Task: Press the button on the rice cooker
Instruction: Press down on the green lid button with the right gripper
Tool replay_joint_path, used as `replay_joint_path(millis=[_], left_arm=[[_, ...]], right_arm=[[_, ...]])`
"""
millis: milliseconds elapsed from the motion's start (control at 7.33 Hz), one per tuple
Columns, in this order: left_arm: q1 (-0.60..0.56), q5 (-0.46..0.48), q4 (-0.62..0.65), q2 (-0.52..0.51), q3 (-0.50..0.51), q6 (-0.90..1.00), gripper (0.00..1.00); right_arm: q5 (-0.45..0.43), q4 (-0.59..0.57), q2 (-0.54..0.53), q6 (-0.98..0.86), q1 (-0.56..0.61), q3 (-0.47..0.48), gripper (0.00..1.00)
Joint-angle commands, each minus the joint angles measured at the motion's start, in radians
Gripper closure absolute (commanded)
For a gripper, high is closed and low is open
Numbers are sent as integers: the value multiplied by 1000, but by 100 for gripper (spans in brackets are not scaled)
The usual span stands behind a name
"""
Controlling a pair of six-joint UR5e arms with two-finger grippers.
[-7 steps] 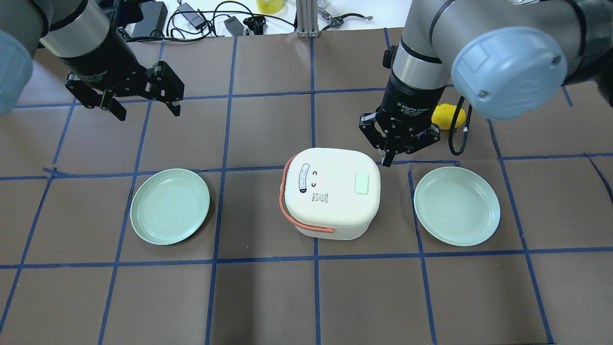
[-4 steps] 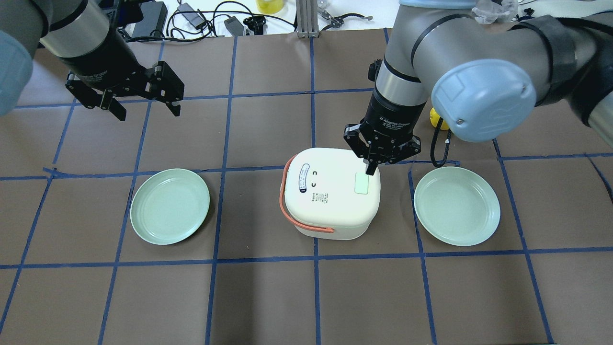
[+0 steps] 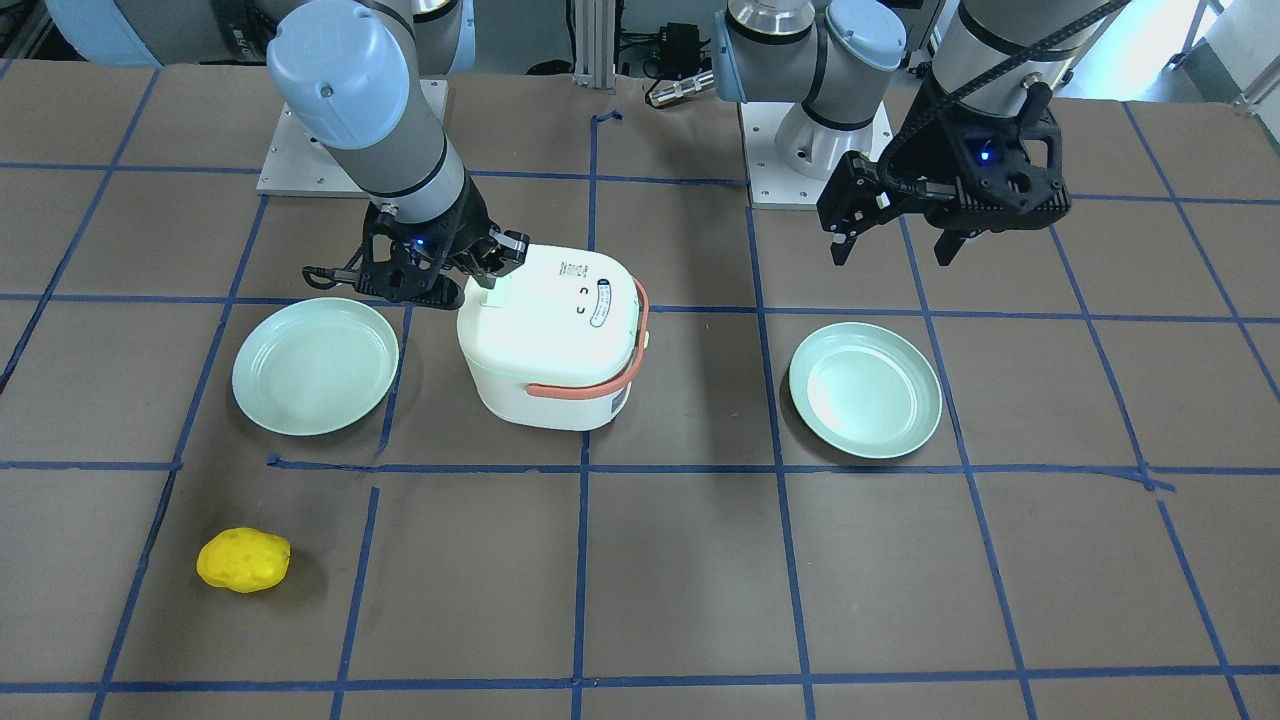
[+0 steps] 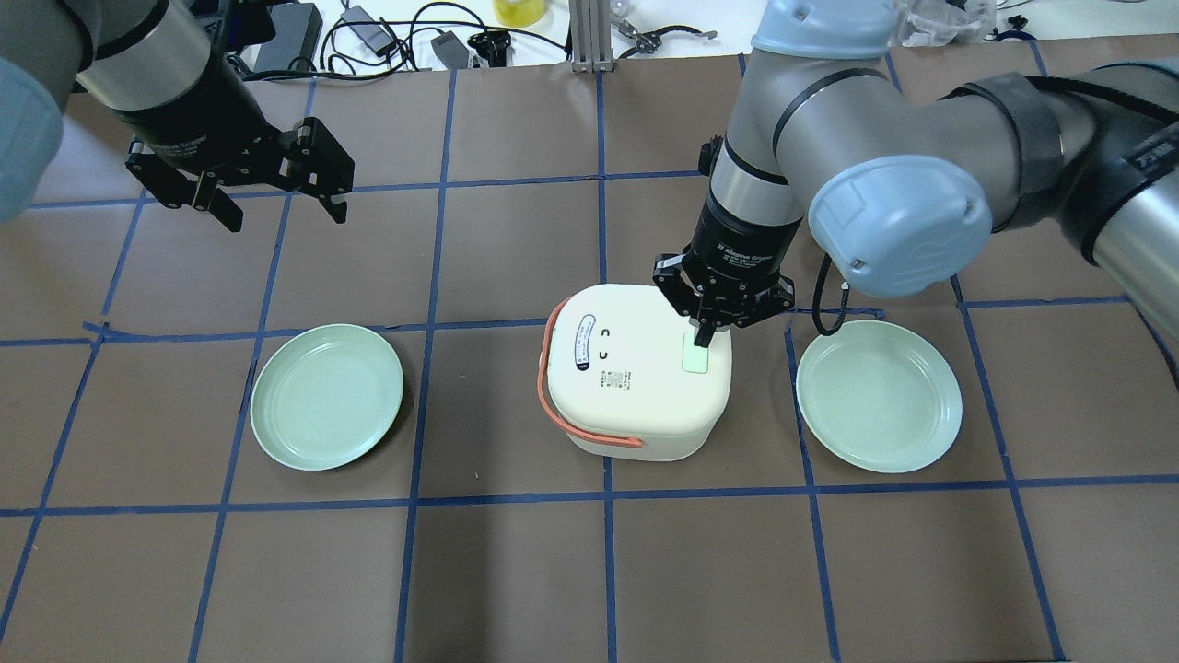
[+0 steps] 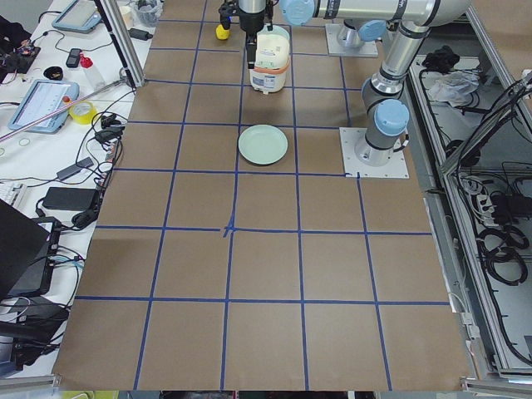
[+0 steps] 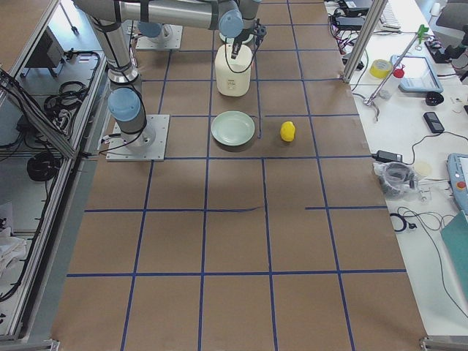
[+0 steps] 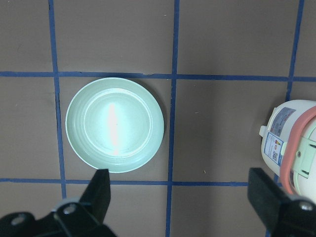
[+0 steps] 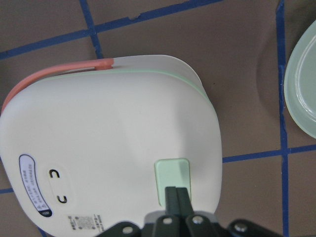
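Observation:
The white rice cooker (image 4: 636,382) with its salmon handle band stands closed at the table's middle; it also shows in the front view (image 3: 550,335) and the right wrist view (image 8: 108,148). Its pale green button (image 4: 695,354) sits on the lid's right side, seen too in the right wrist view (image 8: 170,175). My right gripper (image 4: 703,337) is shut, fingertips together over the button's edge (image 8: 177,193); I cannot tell if they touch it. My left gripper (image 4: 281,212) is open and empty, high at the far left, also in the front view (image 3: 890,250).
Two pale green plates flank the cooker, the left plate (image 4: 327,396) and the right plate (image 4: 878,396). A yellow lumpy object (image 3: 243,560) lies beyond the right plate. Cables and tools lie past the table's far edge (image 4: 414,37).
My right gripper has moved left and down, from beside the cooker's far right corner to over the green button on the lid. The left arm has not moved.

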Motion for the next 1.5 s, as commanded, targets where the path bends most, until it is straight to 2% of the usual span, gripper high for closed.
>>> replay_joint_path(millis=[0, 1364], left_arm=[[0, 0, 0, 0, 0, 0, 0], [0, 0, 0, 0, 0, 0, 0]], right_arm=[[1, -2, 1, 0, 0, 25, 100], [1, -6, 19, -11, 0, 26, 100]])
